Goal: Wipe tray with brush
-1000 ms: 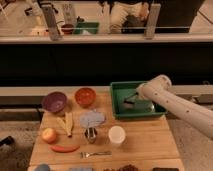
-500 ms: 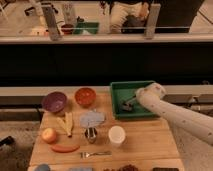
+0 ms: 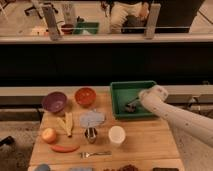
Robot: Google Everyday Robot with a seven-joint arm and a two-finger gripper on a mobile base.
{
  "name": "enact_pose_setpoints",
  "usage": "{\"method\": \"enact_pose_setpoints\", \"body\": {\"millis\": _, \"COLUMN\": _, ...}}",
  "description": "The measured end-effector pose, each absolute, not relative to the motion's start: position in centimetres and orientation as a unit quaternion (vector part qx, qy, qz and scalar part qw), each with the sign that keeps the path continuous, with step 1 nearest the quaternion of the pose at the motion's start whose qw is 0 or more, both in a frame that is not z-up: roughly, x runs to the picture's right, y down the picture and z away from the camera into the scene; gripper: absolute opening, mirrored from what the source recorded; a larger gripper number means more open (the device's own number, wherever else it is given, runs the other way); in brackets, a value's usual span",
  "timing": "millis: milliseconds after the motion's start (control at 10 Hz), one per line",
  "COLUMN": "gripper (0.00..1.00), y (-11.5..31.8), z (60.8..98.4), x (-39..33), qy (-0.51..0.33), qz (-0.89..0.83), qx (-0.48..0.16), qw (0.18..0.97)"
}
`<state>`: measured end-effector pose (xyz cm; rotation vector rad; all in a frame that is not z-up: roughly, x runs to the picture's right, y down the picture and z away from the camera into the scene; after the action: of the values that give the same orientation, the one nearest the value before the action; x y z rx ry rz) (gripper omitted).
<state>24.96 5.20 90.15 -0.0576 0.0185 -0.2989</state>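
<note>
The bright green tray (image 3: 120,98) sits at the right back of the wooden table. My white arm reaches in from the right, and my gripper (image 3: 132,106) is down inside the tray, near the middle of its floor. A small dark shape at the gripper's tip looks like the brush (image 3: 130,107), but I cannot make it out apart from the gripper.
Left of the tray stand an orange bowl (image 3: 85,96) and a purple bowl (image 3: 54,101). In front are a grey cloth (image 3: 92,119), banana (image 3: 66,123), metal cup (image 3: 90,134), white cup (image 3: 116,135), apple (image 3: 49,135), carrot (image 3: 65,148) and fork (image 3: 95,154).
My wrist has moved a little left and down over the tray. The gripper has stayed inside the tray, shifting slightly across its floor.
</note>
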Motion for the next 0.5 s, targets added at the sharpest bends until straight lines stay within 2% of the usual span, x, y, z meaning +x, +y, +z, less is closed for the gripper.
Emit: {"method": "enact_pose_setpoints", "body": {"millis": 500, "gripper": 0.02, "y": 5.9, "z": 90.9, "x": 29.1, "qy": 0.028, "qz": -0.126, "qx": -0.055, "qw": 0.990}}
